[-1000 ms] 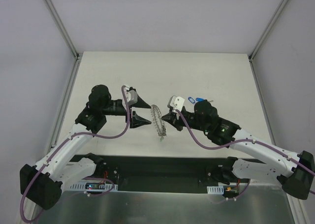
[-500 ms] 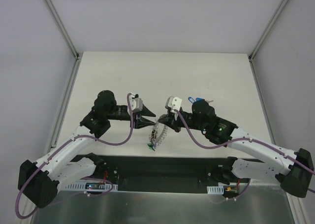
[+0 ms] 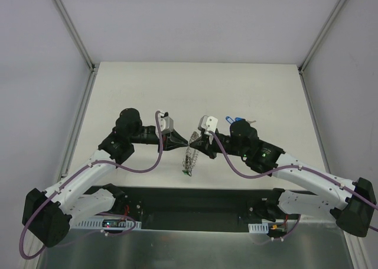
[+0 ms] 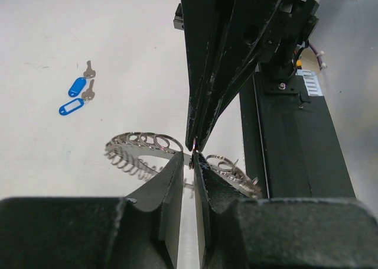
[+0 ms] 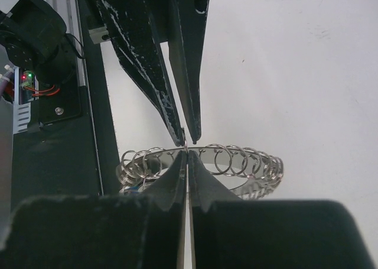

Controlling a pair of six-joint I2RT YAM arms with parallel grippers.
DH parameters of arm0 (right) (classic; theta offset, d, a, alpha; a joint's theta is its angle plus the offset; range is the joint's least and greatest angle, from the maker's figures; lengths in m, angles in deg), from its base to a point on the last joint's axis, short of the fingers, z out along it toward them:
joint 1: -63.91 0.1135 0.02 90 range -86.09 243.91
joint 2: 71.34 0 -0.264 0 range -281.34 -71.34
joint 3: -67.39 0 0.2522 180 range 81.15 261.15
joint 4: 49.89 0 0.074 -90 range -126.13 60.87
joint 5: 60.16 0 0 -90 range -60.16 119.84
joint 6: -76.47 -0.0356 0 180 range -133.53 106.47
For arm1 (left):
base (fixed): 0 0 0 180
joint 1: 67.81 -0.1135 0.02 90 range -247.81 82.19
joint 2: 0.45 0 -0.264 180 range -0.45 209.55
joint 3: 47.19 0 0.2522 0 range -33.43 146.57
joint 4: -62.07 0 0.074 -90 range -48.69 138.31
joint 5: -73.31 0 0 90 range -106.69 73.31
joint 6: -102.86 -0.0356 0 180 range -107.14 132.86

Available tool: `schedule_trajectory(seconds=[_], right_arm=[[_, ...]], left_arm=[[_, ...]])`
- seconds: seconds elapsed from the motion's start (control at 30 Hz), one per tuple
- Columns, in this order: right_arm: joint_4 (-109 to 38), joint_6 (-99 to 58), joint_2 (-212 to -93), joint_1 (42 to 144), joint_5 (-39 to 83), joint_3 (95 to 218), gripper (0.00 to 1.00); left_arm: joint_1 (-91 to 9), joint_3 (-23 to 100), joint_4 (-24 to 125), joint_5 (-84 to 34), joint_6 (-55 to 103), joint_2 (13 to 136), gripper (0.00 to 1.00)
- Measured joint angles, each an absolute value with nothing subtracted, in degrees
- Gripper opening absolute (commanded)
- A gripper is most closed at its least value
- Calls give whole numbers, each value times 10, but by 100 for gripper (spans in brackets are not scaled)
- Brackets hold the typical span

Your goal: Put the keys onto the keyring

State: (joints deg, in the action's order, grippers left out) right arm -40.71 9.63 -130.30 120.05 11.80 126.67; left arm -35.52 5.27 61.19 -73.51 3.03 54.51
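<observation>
Both arms meet nose to nose over the middle of the white table. The right gripper has its jaws fully closed on the top edge of the keyring. The left gripper is squeezed down to a thin slit, tips pinching that same spot from the other side. The ring hangs below their tips with a green tag at its low end. Two blue-tagged keys lie on the table behind the right arm, well apart from the ring. Their tag labels are too small to read. Purple cables loop along both arms.
</observation>
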Motion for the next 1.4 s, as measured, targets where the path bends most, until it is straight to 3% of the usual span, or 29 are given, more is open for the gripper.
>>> schedule_trajectory(seconds=[0.27, 0.37, 0.5, 0.53, 0.6, 0.7, 0.87, 1.03, 1.4], right_arm=[[-406, 95, -1303, 1201, 118, 1267, 1], [-405, 94, -1303, 1201, 118, 1266, 1], [-404, 93, -1303, 1201, 120, 1266, 3], [-404, 92, -1303, 1201, 122, 1266, 7], [-405, 89, -1303, 1201, 125, 1266, 28], [-412, 78, -1298, 1201, 136, 1264, 47], [-415, 58, -1253, 1201, 196, 1258, 71], [-405, 27, -1199, 1199, 299, 1253, 82], [-307, -68, -1181, 1162, 551, 1252, 95]], left_arm=[[-347, 53, 613, -733, 30, 554, 11], [-345, 53, 613, -731, 30, 555, 1], [-344, 53, 613, -731, 30, 555, 0], [-344, 53, 613, -731, 30, 555, 0], [-344, 53, 613, -731, 30, 555, 0], [-344, 53, 610, -727, 29, 555, 0], [-344, 51, 605, -704, 28, 555, 0], [-344, 50, 597, -685, 28, 560, 0], [-336, 50, 583, -644, 23, 572, 0]])
